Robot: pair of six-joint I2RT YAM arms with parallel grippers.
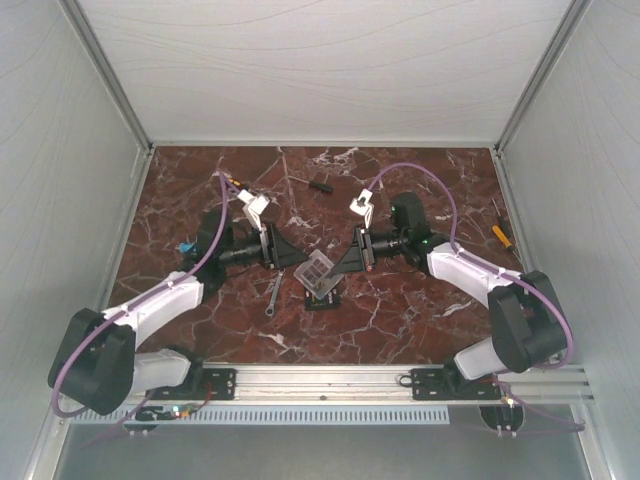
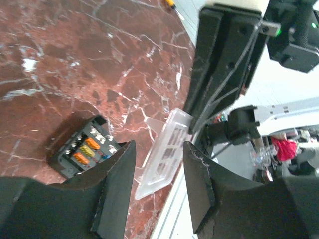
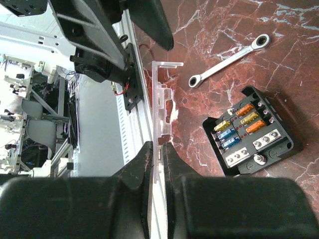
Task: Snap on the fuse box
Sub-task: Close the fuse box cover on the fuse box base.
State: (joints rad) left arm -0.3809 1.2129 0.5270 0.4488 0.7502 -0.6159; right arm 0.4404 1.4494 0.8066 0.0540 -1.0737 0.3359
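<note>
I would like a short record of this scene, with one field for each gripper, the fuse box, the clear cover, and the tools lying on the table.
fuse box: on the marble table, uncovered, fuses showing
clear cover: held above the table by one edge, not on the box
right gripper: shut on the clear cover
left gripper: open, one finger on each side of the cover, gaps visible
wrench: flat on the table, apart from the box
screwdriver: near the table's right edge

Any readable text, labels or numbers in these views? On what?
None legible in any view.
fuse box: any markings beside the fuses are too small to read.
clear cover: no lettering visible.
wrench: no lettering visible.
</note>
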